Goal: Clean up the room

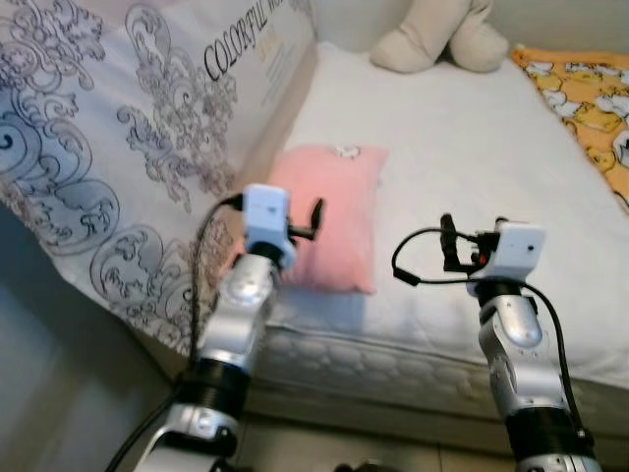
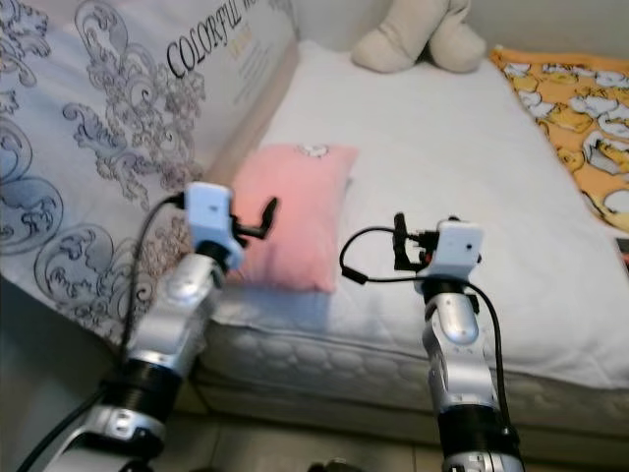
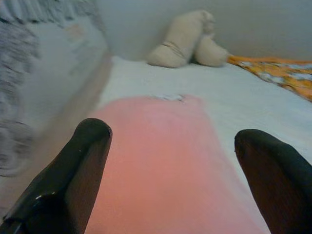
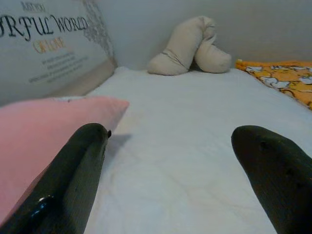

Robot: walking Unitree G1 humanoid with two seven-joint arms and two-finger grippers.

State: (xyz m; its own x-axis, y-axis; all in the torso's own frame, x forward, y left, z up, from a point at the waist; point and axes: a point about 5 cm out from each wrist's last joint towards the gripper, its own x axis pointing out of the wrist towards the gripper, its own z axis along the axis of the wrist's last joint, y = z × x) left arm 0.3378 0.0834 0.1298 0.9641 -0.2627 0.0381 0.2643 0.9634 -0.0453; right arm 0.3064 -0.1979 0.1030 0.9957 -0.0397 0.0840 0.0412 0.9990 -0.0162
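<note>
- Step, as judged: approach to pink pillow on bed.
- Left gripper over pillow, jaws apart; right gripper beside, jaws apart.
- Next: lower left gripper, clamp pillow edge.

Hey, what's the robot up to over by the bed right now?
The robot stands at the edge of the bed with both arms raised over the mattress. Its left gripper is open and aimed at the pink pillow lying near the bed's left side, not yet holding it. The right gripper is open too, over bare sheet. A beige plush toy and an orange blanket lie farther back.
</note>
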